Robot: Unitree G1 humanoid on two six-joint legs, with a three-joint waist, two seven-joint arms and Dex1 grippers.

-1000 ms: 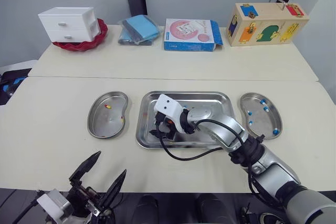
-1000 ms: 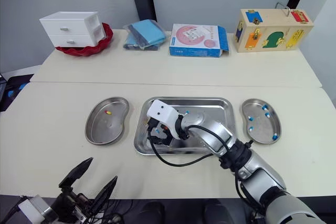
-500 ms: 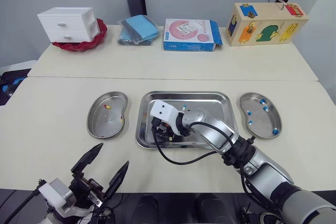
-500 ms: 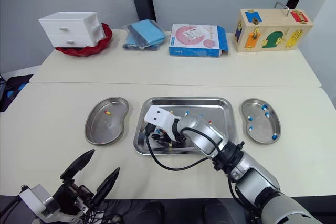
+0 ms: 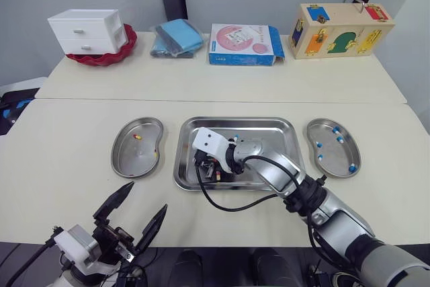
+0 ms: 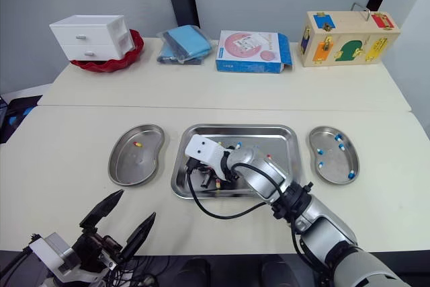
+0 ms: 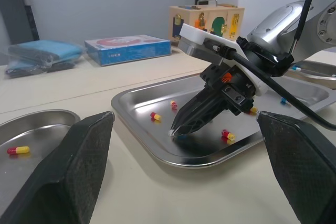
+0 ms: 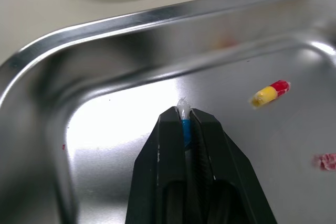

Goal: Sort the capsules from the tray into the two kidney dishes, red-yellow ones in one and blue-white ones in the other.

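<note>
- The right gripper [image 7: 177,128] points down into the lower left corner of the tray [image 5: 236,120], at the centre of the head view.
- Its two black fingers are pinched on a blue-white capsule [image 8: 183,124]. The blue half sits between the fingertips and the white end pokes out just past them.
- Whether the capsule touches the tray floor or hangs just above it cannot be told.
- A red-yellow capsule [image 8: 270,93] lies near on the tray floor, apart from the fingers.
- The right dish [image 5: 336,156], right of centre in the head view, holds several blue-white capsules. The left dish [image 5: 134,160], left of centre, holds two red-yellow ones.
- The left gripper [image 5: 133,216] is at the lower left of the head view, off the tray, with its fingers spread wide and nothing between them.
- The step in hand appears to be lifting this capsule and carrying it to the right dish.
- The hold is at the very fingertips on a small, smooth, rounded thing, so it could slip or shoot out. The pinch should stay steady, neither squeezed harder nor eased.
- A good path likely rises straight up above the tray rim, then crosses the tray towards the right of the frame.
- Letting go low over a bare part of the right dish should stop the capsule bouncing out.
</note>
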